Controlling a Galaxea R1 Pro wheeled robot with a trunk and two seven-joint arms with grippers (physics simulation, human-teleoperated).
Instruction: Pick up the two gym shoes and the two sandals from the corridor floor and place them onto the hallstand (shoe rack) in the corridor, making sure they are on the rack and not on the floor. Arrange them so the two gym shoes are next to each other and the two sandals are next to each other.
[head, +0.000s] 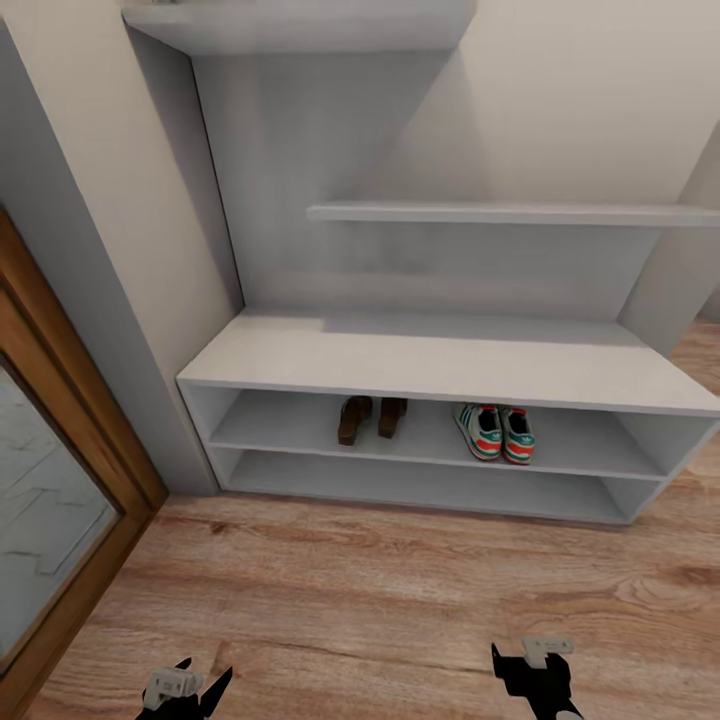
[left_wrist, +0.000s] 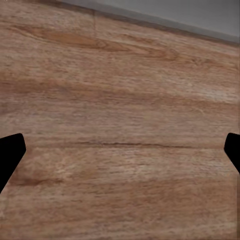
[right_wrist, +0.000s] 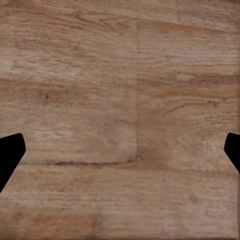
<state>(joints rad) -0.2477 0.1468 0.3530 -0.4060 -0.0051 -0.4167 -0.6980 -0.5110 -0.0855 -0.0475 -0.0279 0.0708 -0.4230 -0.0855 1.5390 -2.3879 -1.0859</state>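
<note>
1. I see the hallstand (head: 450, 365) in front of me. Both sandals (head: 370, 417) stand side by side on its upper open shelf, and both gym shoes (head: 494, 432) stand side by side on the same shelf, a little apart from the sandals.
2. No shoe lies on the floor (head: 380, 590) in the part I can see, so I judge the task is finished or nearly finished.
3. My left end effector (head: 185, 688) is low at the near edge of the head view, over bare floor. In the left wrist view its fingertips (left_wrist: 11, 150) are far apart with only planks between them, so it is released and holds nothing.
4. My right end effector (head: 535, 672) is the same: its fingertips (right_wrist: 11, 149) are spread wide in the right wrist view, with nothing between them.
5. The risk now, I think, is in my own moves. If I drive forward or lift an arm without care, it can hit the shelf edge and push a shoe out of its pair or down to the floor.
6. The gym shoes sit near the front edge of the shelf, so a small knock there may be enough.
</note>
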